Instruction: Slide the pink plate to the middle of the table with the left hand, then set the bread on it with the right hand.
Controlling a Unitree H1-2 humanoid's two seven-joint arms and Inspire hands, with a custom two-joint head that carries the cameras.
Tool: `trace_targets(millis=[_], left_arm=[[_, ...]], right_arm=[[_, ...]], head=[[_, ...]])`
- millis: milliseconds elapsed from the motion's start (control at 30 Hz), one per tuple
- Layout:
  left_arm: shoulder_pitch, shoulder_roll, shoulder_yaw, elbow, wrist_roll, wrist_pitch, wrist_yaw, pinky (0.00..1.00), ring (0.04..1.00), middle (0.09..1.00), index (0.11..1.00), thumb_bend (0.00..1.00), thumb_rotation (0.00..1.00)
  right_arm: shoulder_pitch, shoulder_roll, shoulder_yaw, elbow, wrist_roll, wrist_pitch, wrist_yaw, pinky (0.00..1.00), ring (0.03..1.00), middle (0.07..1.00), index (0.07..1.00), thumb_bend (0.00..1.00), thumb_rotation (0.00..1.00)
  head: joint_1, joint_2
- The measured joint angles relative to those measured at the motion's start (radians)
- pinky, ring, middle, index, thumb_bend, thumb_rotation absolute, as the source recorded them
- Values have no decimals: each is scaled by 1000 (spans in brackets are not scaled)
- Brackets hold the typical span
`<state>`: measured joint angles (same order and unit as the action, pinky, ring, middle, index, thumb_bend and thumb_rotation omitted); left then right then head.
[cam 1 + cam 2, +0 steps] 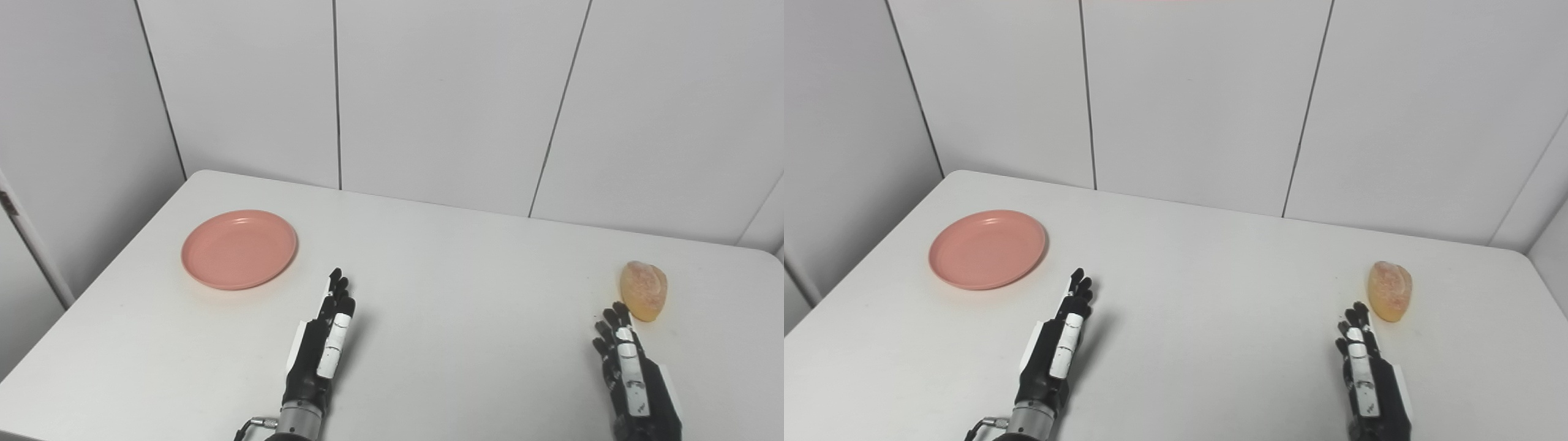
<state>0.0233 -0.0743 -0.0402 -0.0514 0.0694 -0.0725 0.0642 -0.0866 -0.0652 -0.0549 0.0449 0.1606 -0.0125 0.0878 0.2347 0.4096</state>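
Note:
A pink plate point(239, 248) lies empty on the left part of the white table point(441, 294). A small golden bread roll point(643, 290) rests on the table at the right. My left hand point(323, 343) is stretched flat with fingers extended, holding nothing, a little to the right of and nearer than the plate, not touching it. My right hand point(631, 373) is also extended and empty, its fingertips just short of the bread's near side.
White wall panels point(429, 92) rise directly behind the table's far edge. The table's left edge runs diagonally close to the plate, and its right edge lies just beyond the bread.

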Motion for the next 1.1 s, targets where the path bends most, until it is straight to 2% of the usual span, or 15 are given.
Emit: trace_targets(millis=[133,267,400,667,967,1100], left_arm=[[-9,-5,-1,23,11,-36,5,1000,990,1000,1000,729,1000],[-14,-8,-2,33,19,-65,6,1000,987,1000,1000,736,1000],[-16,-8,-3,40,24,-76,7,1000,987,1000,1000,747,1000],[-23,-8,-2,57,26,-109,6,1000,992,1000,1000,758,994],[-22,-5,-1,54,-6,-116,-6,1000,995,1000,1000,788,994],[-18,-4,8,22,-31,-67,-9,1000,1000,1000,1000,813,993]], right_arm=[[-12,-3,-6,23,6,-19,9,1000,998,993,1000,729,900],[-19,-4,-13,42,14,-46,11,1000,997,994,1000,710,902],[-29,-4,-13,58,16,-51,14,1000,998,994,1000,699,907],[-38,-3,-13,84,14,-72,14,1000,990,991,998,712,905],[-35,0,-3,78,-21,-74,8,1000,989,989,998,699,916],[-34,7,-1,68,-32,-73,0,1000,979,979,989,702,930]], head=[[8,-38],[9,-49],[11,-83],[-6,-104],[-40,-84],[-46,-75]])
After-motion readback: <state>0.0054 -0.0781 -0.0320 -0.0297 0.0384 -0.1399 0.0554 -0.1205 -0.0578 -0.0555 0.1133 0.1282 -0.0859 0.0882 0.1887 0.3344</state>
